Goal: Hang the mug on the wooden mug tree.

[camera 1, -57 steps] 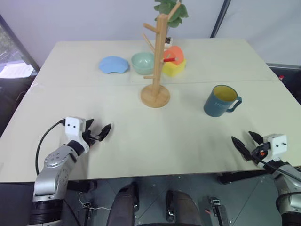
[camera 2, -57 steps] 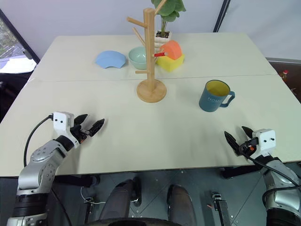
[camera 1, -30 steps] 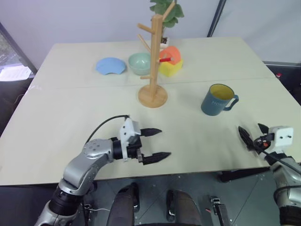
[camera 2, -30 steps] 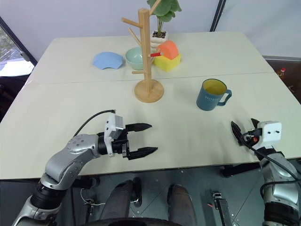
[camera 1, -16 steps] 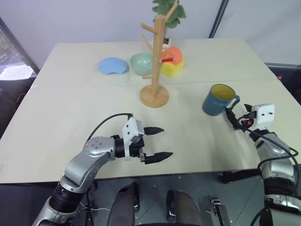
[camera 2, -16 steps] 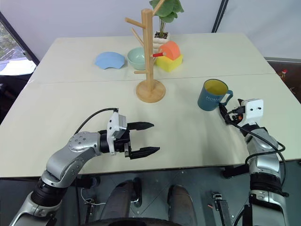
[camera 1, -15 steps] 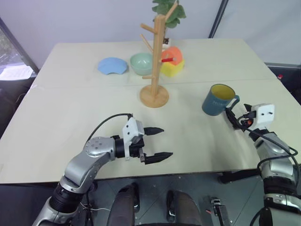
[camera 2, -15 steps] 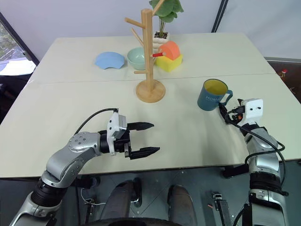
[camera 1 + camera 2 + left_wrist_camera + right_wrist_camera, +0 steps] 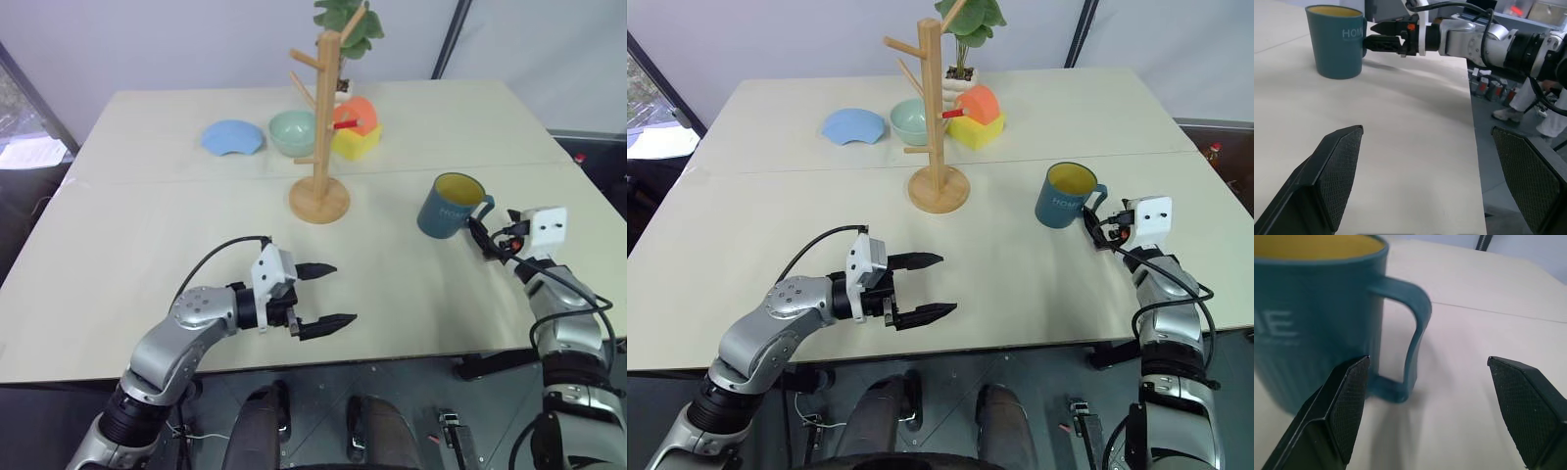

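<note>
The mug is standing upright on the table, to the right of the wooden mug tree and apart from it, its yellow inside showing nothing in it. Behind the tree a pale green bowl is sitting. Since a second ago the right gripper has been closing in and is now reaching level at the mug's handle, jaws spread wide, one finger just beside the loop. The left gripper is hovering near the tree's front, pointing right, jaws spread.
</note>
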`<action>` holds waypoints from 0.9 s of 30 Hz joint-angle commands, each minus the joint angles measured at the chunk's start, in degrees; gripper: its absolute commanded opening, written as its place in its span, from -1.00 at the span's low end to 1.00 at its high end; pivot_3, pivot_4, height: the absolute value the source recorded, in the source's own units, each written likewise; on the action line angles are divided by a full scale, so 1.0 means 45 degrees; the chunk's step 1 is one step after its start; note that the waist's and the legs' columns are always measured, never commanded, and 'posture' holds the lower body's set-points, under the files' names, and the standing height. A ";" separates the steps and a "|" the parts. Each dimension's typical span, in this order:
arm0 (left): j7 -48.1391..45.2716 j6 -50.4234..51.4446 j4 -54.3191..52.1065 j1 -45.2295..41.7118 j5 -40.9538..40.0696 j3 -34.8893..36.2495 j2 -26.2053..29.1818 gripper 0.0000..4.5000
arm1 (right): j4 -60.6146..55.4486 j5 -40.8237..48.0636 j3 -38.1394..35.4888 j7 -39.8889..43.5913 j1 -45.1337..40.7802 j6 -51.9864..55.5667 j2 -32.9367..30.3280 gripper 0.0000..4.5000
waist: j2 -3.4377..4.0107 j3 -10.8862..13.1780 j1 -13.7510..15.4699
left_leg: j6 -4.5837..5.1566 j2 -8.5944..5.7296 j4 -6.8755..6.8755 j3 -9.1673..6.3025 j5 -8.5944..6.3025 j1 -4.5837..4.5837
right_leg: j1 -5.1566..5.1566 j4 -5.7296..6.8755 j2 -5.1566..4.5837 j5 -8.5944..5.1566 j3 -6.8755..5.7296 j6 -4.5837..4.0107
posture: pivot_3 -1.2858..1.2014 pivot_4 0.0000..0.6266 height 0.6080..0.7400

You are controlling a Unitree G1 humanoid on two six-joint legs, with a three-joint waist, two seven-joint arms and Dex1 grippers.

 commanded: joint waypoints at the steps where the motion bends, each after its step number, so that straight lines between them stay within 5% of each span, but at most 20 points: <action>1: 0.0054 -0.0181 -0.0532 -0.0109 -0.0062 0.0118 0.0003 1.00 | 0.0432 -0.0087 0.0102 0.0032 -0.0640 -0.0299 0.0087 0.76 | 0.0000 0.0000 -0.0001 | 0.0000 0.0000 0.0000 0.0001 0.0000 0.0000 | 0.0000 0.0000 0.0000 0.0000 0.0001 0.0000 | 0.03 -0.52 1.00; 5: 0.0210 -0.0191 -0.0608 -0.0032 -0.0001 0.0185 0.0019 1.00 | 0.1164 -0.0137 0.0334 0.0385 -0.1151 -0.0364 0.0155 0.40 | 0.0000 0.0000 -0.0029 | 0.0001 -0.0001 0.0000 0.0004 0.0001 0.0000 | 0.0001 0.0000 0.0000 0.0000 0.0001 0.0000 | 0.03 -0.52 1.00; 11: 0.0414 -0.0206 -0.0698 0.0069 0.0016 0.0184 0.0021 1.00 | 0.1772 -0.0056 0.0447 0.0822 -0.1598 -0.0644 0.0279 -0.97 | 0.0000 0.0000 -0.0011 | 0.0003 -0.0007 0.0007 0.0010 0.0002 0.0000 | 0.0003 0.0006 0.0003 0.0002 0.0001 0.0003 | 0.03 -0.52 1.00; 17: 0.0603 -0.0223 -0.0768 0.0191 0.0026 0.0234 0.0065 1.00 | 0.1559 -0.0065 0.0561 0.1252 -0.1635 -0.0669 0.0288 -0.97 | 0.0004 0.0002 -0.0017 | 0.0002 -0.0002 0.0012 0.0009 0.0002 0.0000 | -0.0001 0.0019 0.0006 0.0002 0.0002 0.0002 | 0.03 -0.52 1.00; 23: 0.0988 -0.0953 -0.0004 0.0313 0.0385 0.1635 0.0508 1.00 | -0.2568 -0.2001 0.2522 0.2386 -0.1021 -0.1756 -0.0907 -0.97 | 0.0031 0.0017 -0.0070 | 0.0002 0.0001 0.0002 0.0019 0.0002 -0.0005 | -0.0030 0.0025 0.0005 0.0001 0.0024 0.0002 | 0.03 -0.52 1.00; 27: 0.0857 -0.1580 0.0700 0.0097 0.0493 0.2574 0.0895 1.00 | -0.4568 -0.3055 0.3823 0.3236 -0.2264 -0.1544 -0.1664 -0.97 | 0.0034 0.0017 -0.0200 | 0.0001 0.0005 -0.0004 0.0034 0.0001 -0.0011 | -0.0072 0.0048 0.0006 0.0000 0.0041 0.0003 | 0.03 -0.52 1.00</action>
